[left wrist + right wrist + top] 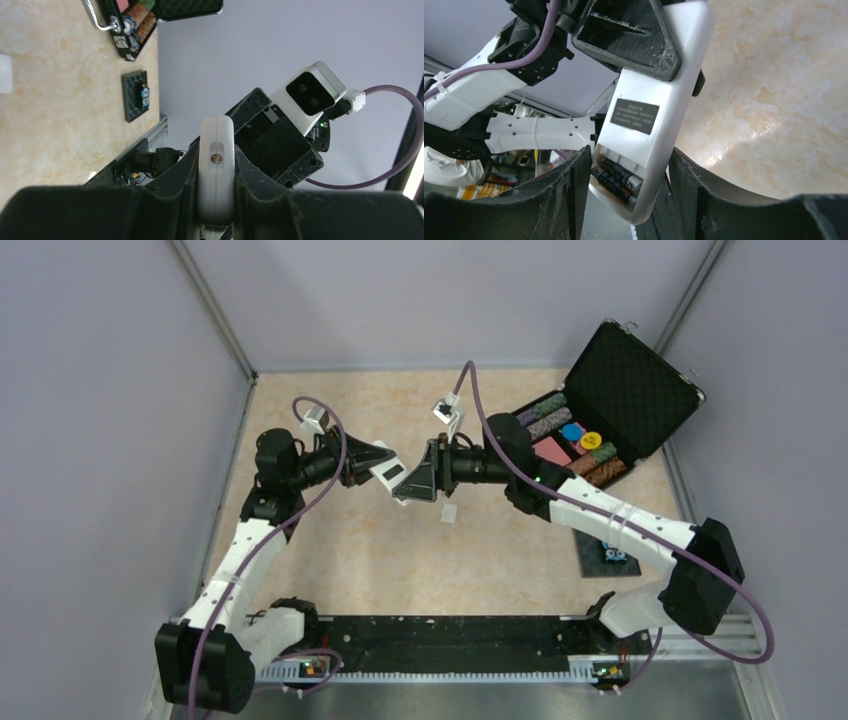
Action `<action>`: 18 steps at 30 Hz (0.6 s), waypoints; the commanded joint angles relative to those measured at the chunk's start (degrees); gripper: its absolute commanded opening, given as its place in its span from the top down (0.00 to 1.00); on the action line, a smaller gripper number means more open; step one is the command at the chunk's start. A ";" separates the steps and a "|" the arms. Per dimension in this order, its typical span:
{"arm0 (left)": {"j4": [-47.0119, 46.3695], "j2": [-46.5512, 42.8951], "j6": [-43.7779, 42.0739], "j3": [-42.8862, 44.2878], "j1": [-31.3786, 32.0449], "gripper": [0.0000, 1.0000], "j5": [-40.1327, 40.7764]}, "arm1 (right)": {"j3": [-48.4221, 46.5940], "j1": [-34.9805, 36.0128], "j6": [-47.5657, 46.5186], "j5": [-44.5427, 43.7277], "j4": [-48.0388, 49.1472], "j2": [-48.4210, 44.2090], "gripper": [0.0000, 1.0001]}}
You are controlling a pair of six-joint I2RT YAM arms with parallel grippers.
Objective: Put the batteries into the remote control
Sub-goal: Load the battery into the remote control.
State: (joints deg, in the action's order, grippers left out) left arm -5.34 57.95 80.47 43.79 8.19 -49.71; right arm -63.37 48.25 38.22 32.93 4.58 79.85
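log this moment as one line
left gripper: shut on remote control | right gripper: open, straddling its battery end | batteries: both in open bay | white cover: on table

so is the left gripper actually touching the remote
Touching: the left wrist view shows the remote control clamped between both fingers of the left gripper.

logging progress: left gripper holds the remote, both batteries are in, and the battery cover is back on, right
Not quite: nothing covers the batteries. The right wrist view shows both exposed in the remote control, which the left gripper holds. A small white piece, likely the cover, lies on the table in the top view.
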 commanded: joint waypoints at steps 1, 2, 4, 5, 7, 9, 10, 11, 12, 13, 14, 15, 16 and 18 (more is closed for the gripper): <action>-12.87 -2.91 13.41 1.00 1.31 1.00 -4.32 | 2.81 1.33 -2.25 -2.33 -0.36 1.56 0.43; -13.35 -3.05 13.96 0.81 1.31 1.00 -4.27 | 3.01 1.28 -2.21 -2.41 -0.38 1.40 0.41; -13.61 -3.14 14.29 0.56 1.31 1.00 -4.01 | 3.08 1.06 -1.70 -2.43 -0.80 1.12 0.39; -13.71 -3.24 14.48 0.42 1.31 1.00 -3.92 | 3.05 0.84 -1.18 -2.35 -1.03 0.83 0.38; -13.43 -3.49 14.07 0.22 1.31 1.00 -3.54 | 3.00 0.38 -0.44 -2.05 -1.06 0.40 0.38; -12.60 -3.59 13.40 0.15 1.31 1.00 -3.26 | 2.92 -0.19 0.18 -1.21 -1.05 -0.09 0.37; -12.15 -3.63 12.95 0.15 1.31 1.00 -3.07 | 2.79 -0.45 0.46 -0.82 -1.13 -0.41 0.37; -11.21 -3.71 11.84 0.22 1.31 1.00 -2.83 | 2.73 -0.69 0.69 -0.39 -1.26 -0.67 0.36; -10.30 -3.75 11.23 0.31 1.31 1.00 -2.65 | 2.53 -0.80 0.64 0.01 -1.62 -0.93 0.36; -9.78 -3.72 10.57 0.33 1.31 1.00 -2.47 | 2.31 -0.97 0.52 0.06 -2.34 -1.03 0.36; -9.12 -3.78 9.92 0.41 1.31 1.00 -2.29 | 2.08 -1.16 0.36 0.08 -3.07 -1.13 0.36; -8.56 -3.85 9.37 0.42 1.31 1.00 -2.12 | 1.93 -1.31 0.25 0.30 -3.61 -1.29 0.36; -8.24 -3.82 8.90 0.42 1.31 1.00 -1.95 | 1.89 -1.51 0.20 0.56 -3.94 -1.35 0.36; -7.05 -3.77 8.05 0.34 1.31 1.00 -1.57 | 2.04 -1.66 0.14 0.92 -4.24 -1.54 0.36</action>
State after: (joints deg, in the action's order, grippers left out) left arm -9.52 56.49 86.76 42.52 9.06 -51.29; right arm -62.61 47.37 40.58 33.76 6.98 78.54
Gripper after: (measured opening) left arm 0.264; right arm 0.644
